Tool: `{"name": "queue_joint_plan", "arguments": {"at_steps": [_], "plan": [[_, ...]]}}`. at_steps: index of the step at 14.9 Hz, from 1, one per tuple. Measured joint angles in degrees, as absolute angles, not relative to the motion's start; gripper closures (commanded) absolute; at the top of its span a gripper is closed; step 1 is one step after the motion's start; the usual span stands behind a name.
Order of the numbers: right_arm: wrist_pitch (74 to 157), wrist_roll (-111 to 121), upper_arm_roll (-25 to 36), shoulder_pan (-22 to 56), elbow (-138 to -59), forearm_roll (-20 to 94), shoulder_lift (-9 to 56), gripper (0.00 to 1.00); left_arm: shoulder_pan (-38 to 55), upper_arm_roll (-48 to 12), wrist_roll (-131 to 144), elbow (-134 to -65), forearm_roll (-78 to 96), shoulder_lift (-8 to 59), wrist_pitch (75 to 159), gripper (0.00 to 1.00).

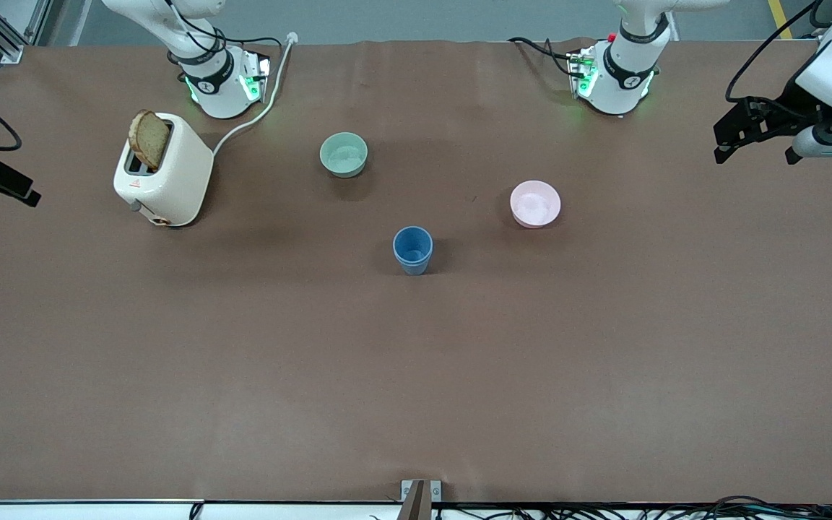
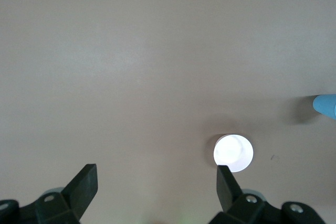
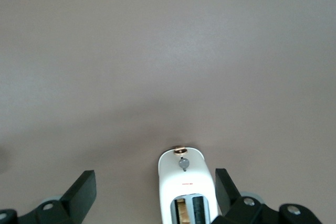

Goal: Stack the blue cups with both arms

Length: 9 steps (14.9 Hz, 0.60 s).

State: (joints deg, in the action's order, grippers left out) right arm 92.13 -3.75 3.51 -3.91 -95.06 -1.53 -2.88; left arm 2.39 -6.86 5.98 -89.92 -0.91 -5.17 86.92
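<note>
One blue cup (image 1: 412, 249) stands upright mid-table, nearer the front camera than both bowls. I see only this one cup shape and cannot tell if a second sits inside it. Its edge also shows in the left wrist view (image 2: 326, 106). My left gripper (image 1: 730, 141) hangs open and empty in the air over the left arm's end of the table; in its own view (image 2: 156, 184) the jaws stand wide apart. My right gripper (image 1: 15, 188) hangs open and empty over the right arm's end of the table, past the toaster; its own view (image 3: 155, 190) shows the jaws wide apart.
A cream toaster (image 1: 163, 173) with a bread slice (image 1: 149, 139) stands toward the right arm's end, also in the right wrist view (image 3: 186, 187). A mint-green bowl (image 1: 344, 154) and a pink bowl (image 1: 535, 204) sit farther from the camera than the cup. The pink bowl shows in the left wrist view (image 2: 233, 152).
</note>
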Motion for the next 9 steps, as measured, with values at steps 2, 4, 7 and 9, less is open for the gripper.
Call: {"name": "queue_joint_plan", "arguments": {"at_steps": [2, 4, 7, 9], "plan": [[92.1, -2.2, 3.5, -4.1, -95.0, -1.4, -2.9, 0.00, 2.3, -6.8, 5.8, -89.9, -0.9, -5.2, 86.9, 0.00], [92.1, -1.6, 3.4, -4.1, -94.0, -1.4, -2.9, 0.00, 2.0, -6.7, 5.8, -89.5, -0.9, -5.1, 87.0, 0.00], [86.5, -1.3, 3.3, -4.1, -87.7, -1.3, -1.7, 0.00, 1.4, -6.6, 5.8, -88.7, -0.9, -4.9, 87.0, 0.00], [82.9, -1.1, 3.2, -4.1, -82.9, -1.3, 0.3, 0.00, 1.3, -6.5, 5.8, -88.6, -0.9, -4.8, 86.9, 0.00]]}}
